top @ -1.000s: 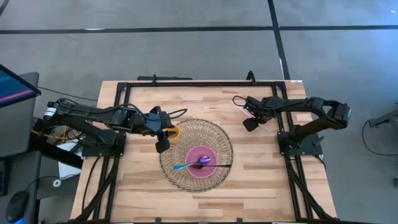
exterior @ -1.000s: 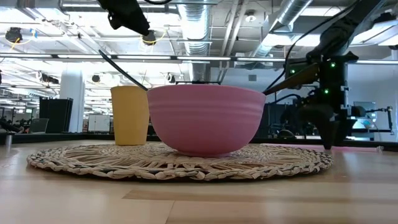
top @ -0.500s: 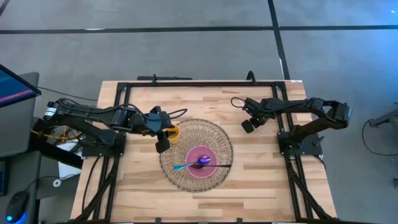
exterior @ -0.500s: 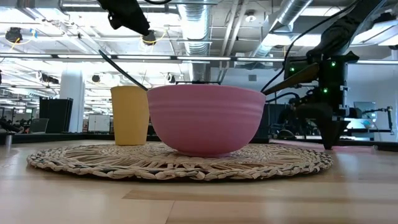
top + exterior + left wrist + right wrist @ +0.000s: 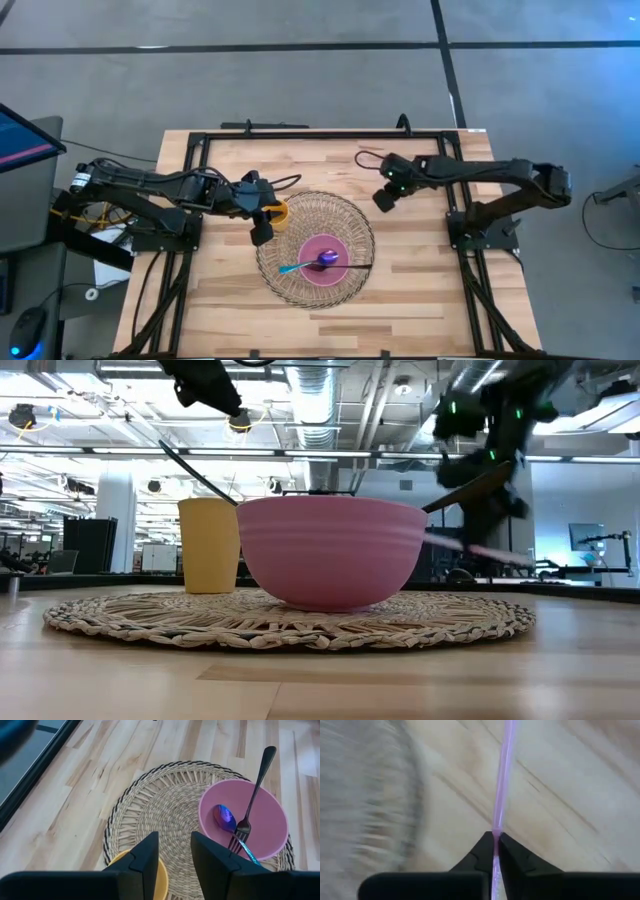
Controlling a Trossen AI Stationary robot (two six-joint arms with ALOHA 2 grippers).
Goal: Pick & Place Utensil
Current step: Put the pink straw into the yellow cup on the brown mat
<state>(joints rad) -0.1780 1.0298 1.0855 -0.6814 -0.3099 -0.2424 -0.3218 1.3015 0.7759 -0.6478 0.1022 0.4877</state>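
A pink bowl [image 5: 325, 258] sits on a round woven mat [image 5: 315, 215], next to a yellow cup [image 5: 280, 211]. In the bowl [image 5: 272, 827] lie a black fork [image 5: 255, 790] and a spoon [image 5: 225, 817] with a blue handle. My right gripper [image 5: 383, 198] hovers by the mat's far right rim, shut on a thin pink utensil [image 5: 502, 780]. That utensil shows as a pink streak [image 5: 485, 550] in the low view. My left gripper [image 5: 175, 857] hangs open and empty over the cup [image 5: 162, 880]. My right gripper pinches the pink utensil's thin shaft [image 5: 496, 836] between its two fingertips [image 5: 482, 851]. The fingers come from above, slanting down at the table. The shaft runs on past the tips and hangs clear of the table, close to level in the low view.
A black metal frame [image 5: 300, 135] runs around the wooden tabletop [image 5: 420, 290]. Bare wood lies right of the mat and along the near edge. A monitor [image 5: 25, 140] stands off the table's left side.
My right gripper has taken hold of the pink utensil, which lay on the table at the far right. It has lifted the utensil clear and carried it toward the table's left, up to the mat's rim.
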